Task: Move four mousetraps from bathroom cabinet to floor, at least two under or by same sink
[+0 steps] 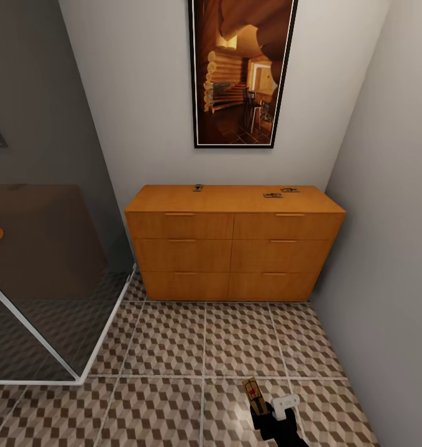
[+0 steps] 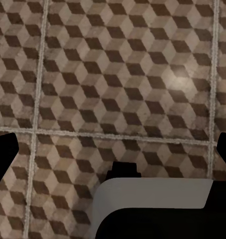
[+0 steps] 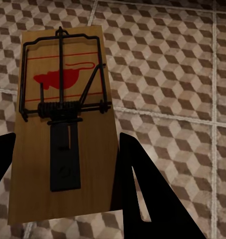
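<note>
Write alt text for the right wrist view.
A wooden mousetrap with black wire and a red mouse mark sits gripped in the right end effector, held above the cube-patterned bathroom floor.

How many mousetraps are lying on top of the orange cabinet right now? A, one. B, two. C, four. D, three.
D: three mousetraps lie on the cabinet top, one toward its left and two close together toward its right; a fourth mousetrap is in the right pincer over the floor.
</note>
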Robot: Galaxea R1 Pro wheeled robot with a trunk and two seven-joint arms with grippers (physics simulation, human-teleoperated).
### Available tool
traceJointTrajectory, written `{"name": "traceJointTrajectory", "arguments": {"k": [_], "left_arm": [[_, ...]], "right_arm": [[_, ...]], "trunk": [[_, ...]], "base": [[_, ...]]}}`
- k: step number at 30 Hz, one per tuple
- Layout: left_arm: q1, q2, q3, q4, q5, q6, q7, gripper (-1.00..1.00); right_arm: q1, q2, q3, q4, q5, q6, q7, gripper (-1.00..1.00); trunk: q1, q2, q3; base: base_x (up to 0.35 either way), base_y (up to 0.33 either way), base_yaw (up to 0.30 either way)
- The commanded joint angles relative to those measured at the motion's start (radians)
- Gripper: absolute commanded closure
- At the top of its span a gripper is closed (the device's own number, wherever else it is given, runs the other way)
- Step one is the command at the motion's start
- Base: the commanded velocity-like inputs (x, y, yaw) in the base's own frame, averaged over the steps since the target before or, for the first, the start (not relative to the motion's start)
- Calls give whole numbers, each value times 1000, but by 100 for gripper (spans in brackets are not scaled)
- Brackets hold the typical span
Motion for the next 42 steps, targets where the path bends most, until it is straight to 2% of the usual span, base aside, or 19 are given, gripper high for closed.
{"name": "traceJointTrajectory", "arguments": {"k": [1, 42], "left_arm": [[0, 0, 0, 0, 1, -3, 1, -100], [0, 0, 2, -9, -1, -3, 1, -100]], "right_arm": [[0, 0, 2, 1, 2, -3, -3, 100], [0, 0, 2, 1, 2, -3, -3, 100]], "trunk": [[0, 0, -1], [0, 0, -1]], "base": [[0, 0, 0], [0, 0, 0]]}}
